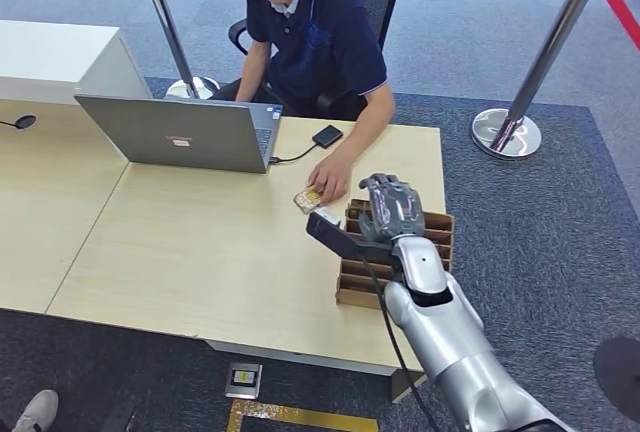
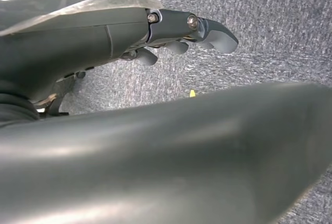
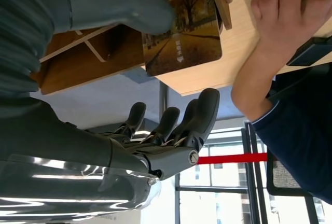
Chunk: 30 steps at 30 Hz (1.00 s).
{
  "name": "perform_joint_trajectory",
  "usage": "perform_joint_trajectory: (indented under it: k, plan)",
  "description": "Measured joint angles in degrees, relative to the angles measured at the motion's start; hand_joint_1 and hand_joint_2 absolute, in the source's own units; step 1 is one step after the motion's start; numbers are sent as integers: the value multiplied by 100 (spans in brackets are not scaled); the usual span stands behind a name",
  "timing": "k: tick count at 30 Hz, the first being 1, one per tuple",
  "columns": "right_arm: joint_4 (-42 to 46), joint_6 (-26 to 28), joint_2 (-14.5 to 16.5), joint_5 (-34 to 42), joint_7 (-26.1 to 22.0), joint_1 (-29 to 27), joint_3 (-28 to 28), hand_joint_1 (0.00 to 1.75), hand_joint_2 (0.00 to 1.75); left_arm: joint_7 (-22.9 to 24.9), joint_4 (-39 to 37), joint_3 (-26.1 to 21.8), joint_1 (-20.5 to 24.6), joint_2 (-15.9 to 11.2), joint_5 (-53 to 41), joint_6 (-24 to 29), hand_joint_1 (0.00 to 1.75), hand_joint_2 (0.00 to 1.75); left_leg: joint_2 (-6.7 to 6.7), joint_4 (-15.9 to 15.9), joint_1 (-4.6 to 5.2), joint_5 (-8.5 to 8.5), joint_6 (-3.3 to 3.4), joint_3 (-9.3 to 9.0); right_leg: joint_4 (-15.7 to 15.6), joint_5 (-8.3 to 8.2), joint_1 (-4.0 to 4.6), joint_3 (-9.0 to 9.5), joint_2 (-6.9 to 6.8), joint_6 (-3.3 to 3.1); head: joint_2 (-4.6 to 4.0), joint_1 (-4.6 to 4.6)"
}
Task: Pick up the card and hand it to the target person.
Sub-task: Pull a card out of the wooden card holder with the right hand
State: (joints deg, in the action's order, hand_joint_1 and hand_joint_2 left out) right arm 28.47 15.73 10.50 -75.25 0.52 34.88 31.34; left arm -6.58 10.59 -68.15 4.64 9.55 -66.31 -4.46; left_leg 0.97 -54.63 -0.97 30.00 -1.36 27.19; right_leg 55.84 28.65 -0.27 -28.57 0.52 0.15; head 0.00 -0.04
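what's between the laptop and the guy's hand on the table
In the head view, bare tabletop separates the laptop from the person's hand, crossed by a black cable running to a small black device.

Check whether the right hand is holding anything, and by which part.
Nothing is held. The right hand hovers open over the cardboard organizer; the card stands in the organizer by the thumb.

Silver arm (image 1: 453, 342), seemingly dark grey fingers (image 3: 172, 125)

Card (image 1: 309, 198): upright in the organiser.
I see its golden-brown autumn tree print, inside the cardboard organiser (image 1: 392, 252), with the person's hand (image 1: 330, 174) clear of it.
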Motion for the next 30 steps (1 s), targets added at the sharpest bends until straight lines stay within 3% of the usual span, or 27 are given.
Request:
perform_joint_trajectory:
  k: [21,30]
  plan:
    - [-124,57,4,-2,1,-5,-80,81,175,10,-9,0,3,7,-2,17,0,0,0,-1,0,0,0,0,0,0,0,1,0,0,0,0]
    - [-124,84,4,-24,7,-7,-140,99,175,11,-10,0,6,7,-1,21,0,0,0,-1,0,0,0,0,0,0,0,0,0,0,0,0]
